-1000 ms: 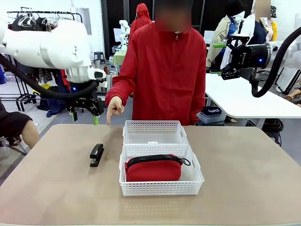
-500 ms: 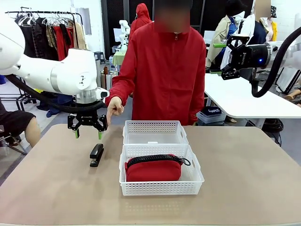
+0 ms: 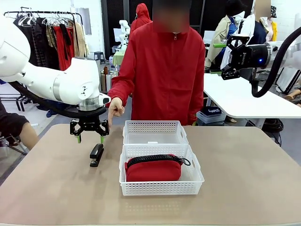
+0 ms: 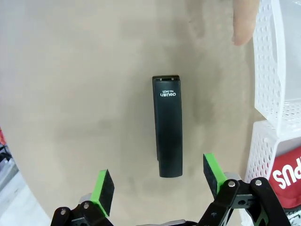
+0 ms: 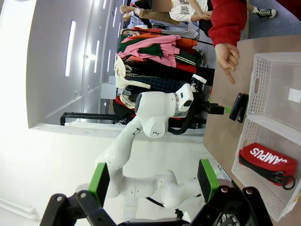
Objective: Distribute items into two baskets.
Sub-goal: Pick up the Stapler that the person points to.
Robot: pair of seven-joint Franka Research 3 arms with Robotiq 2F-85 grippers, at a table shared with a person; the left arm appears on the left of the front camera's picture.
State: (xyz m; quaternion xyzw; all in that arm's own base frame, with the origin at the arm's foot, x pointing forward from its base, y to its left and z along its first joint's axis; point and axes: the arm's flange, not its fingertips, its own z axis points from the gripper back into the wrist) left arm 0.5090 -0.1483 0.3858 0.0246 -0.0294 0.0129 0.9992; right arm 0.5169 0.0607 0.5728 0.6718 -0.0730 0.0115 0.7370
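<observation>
The small black stapler [image 3: 96, 155] lies on the tan table left of the two white baskets. My left gripper [image 3: 90, 138] hovers open just above its far end; in the left wrist view the stapler [image 4: 167, 125] lies straight ahead between the green pads [image 4: 105, 188] of the left gripper [image 4: 158, 181]. The red pouch [image 3: 153, 168] rests in the near basket [image 3: 161, 187]; the far basket [image 3: 154, 127] holds just a small white label. My right gripper [image 3: 225, 60] is raised high at the right, open, and in its own view the right gripper [image 5: 153, 182] holds nothing.
A person in a red jacket stands at the far table edge, pointing one hand [image 3: 113, 108] down toward the stapler; the fingertip [image 4: 244, 23] shows in the left wrist view. A white table [image 3: 244, 101] stands behind on the right, and clothes racks on the left.
My left arm has come down and to the right, from near the far-left table edge to just above the stapler. The right arm and the person's hand have stayed put.
</observation>
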